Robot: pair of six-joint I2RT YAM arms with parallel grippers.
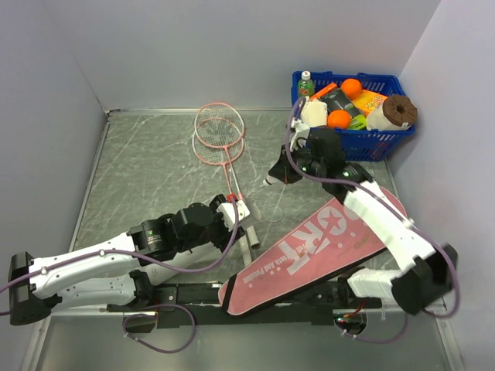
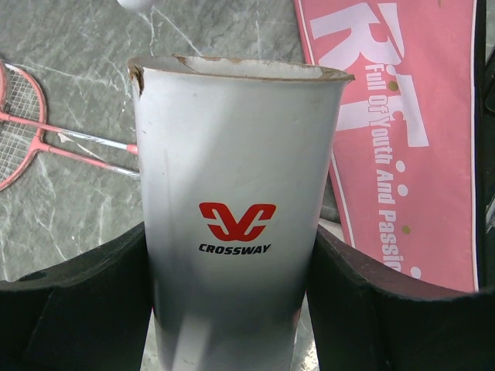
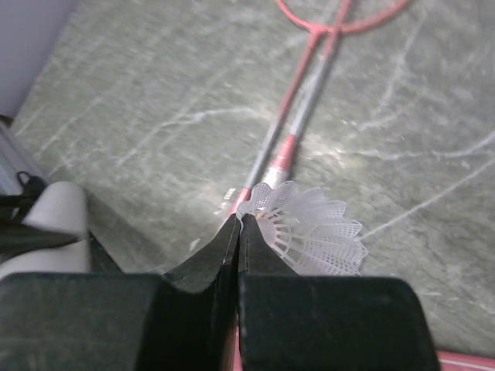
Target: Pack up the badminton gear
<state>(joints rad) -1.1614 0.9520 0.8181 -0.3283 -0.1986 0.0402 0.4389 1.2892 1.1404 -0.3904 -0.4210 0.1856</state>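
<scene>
My left gripper [image 2: 232, 259] is shut on a white tube [image 2: 236, 178] with a red logo, its fingers pressed against both sides and the open end pointing away. In the top view the white tube [image 1: 237, 210] is at mid-table. My right gripper [image 3: 241, 220] is shut on the skirt edge of the white shuttlecock [image 3: 317, 232], high above the table. Seen from above, the right gripper [image 1: 271, 179] sits a short way beyond the tube's open end. Two pink-framed rackets [image 1: 219, 131] lie stacked on the table. The pink bag [image 1: 317, 247] lies flat at the near right.
A blue plastic basket [image 1: 387, 141] of groceries stands at the back right corner, just behind the right arm. Walls close the table on the left, back and right. The right arm's forearm stretches over the pink bag.
</scene>
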